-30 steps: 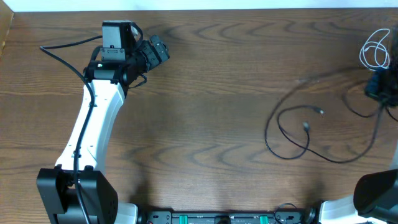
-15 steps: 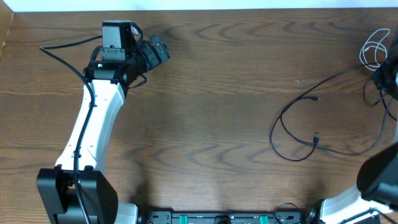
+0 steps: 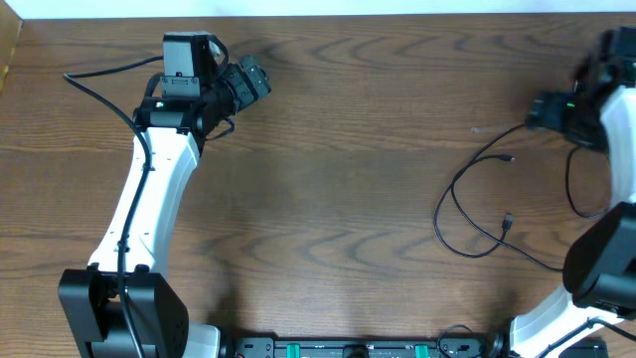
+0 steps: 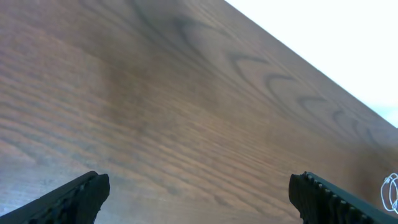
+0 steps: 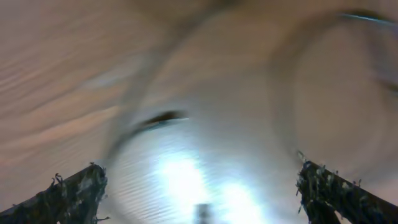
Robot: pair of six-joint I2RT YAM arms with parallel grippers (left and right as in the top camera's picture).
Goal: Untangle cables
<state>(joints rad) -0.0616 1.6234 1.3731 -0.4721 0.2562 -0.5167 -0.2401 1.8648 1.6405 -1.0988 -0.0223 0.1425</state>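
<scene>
**Black cord lies loose at the table's right; both claws stand open**

A brown wood-grain table fills the overhead view, with a pale strip along its far edge. The black cable lies on the right part of the table in wide, slack curves, and its two small plug ends rest on the wood, apart from each other. Its upper strand runs up toward the dark head of the right arm near the far right corner; whether they touch cannot be told. The white cable shows only in the left wrist view, as a small coil of loops at the picture's right edge.

The right gripper has its fingers set wide apart with nothing between them; the rest of that view is smeared with blur. The left gripper is also spread wide and empty, over bare wood at the far left of the table, well apart from both cables. The left arm stretches up from the near edge.
</scene>
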